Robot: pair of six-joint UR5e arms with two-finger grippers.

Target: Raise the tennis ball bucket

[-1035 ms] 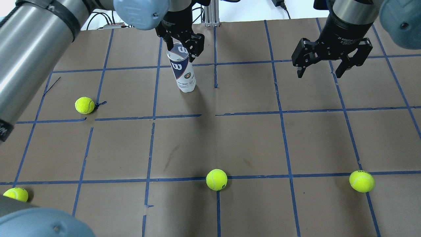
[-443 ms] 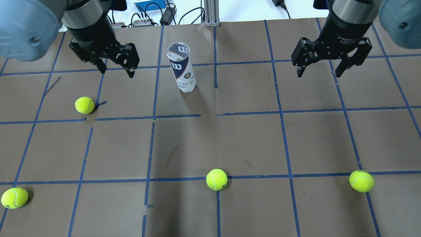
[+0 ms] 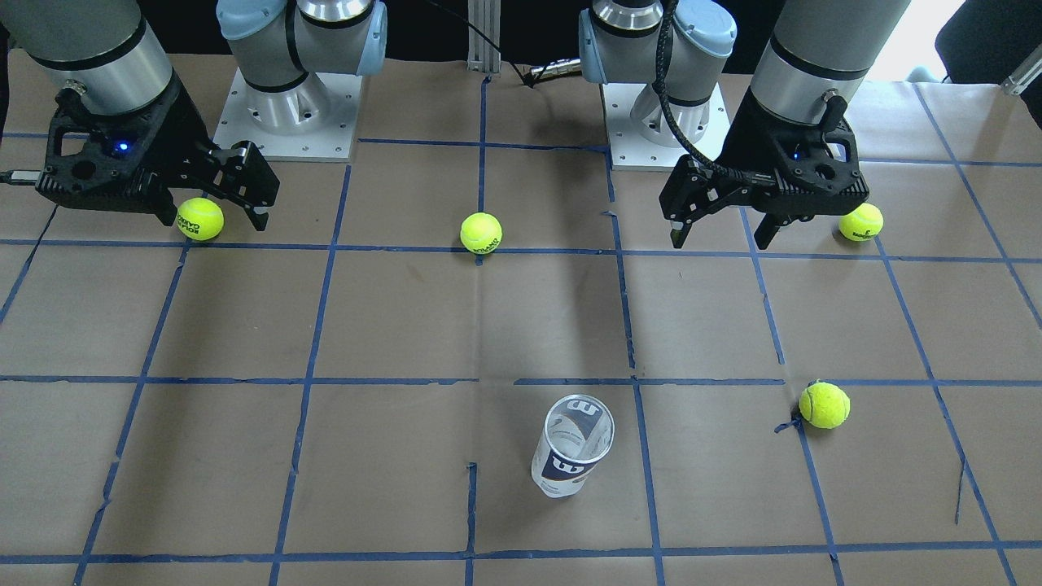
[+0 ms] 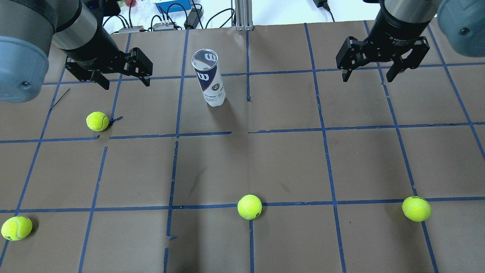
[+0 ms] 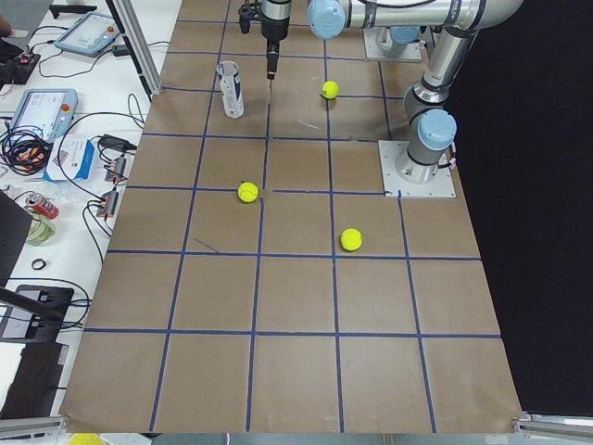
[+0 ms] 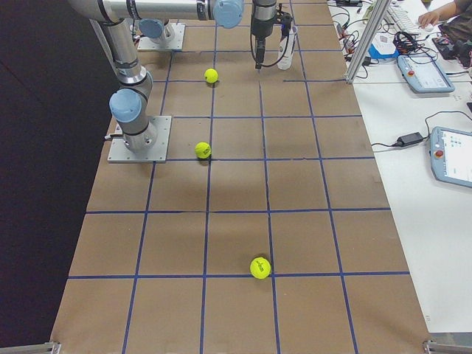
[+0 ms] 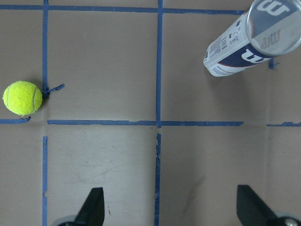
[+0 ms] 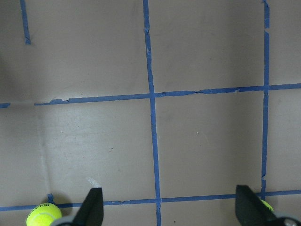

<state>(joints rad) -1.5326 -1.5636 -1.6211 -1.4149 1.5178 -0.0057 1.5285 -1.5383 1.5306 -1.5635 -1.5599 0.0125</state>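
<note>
- Two claws hang released over the worktop (image 4: pixel 288 159) in the overhead view. The left claw (image 4: pixel 126 84) straddled the rim of the tennis ball bucket (image 4: pixel 209 77) several seconds ago. Now it sits well apart, with the bucket off toward the right claw (image 4: pixel 367 77), which is also spread wide.
- Front-facing view: the bucket (image 3: pixel 572 448) stands upright on the worktop, out ahead of both claws and between them, touched by neither.
- Side views: the bucket (image 5: pixel 230 89) shows upright at the far end; I cannot judge the claws from here.
- Left wrist view: the fingers (image 7: pixel 94 207) are wide apart with only bare paper between them. The bucket (image 7: pixel 244 47) is ahead and to one side, and a tennis ball (image 7: pixel 22 98) lies ahead on the other.
- Right wrist view: the fingers are spread and hold nothing.
- Judgement: the grip is let go and the bucket is down, so any further lift needs a fresh approach.
</note>
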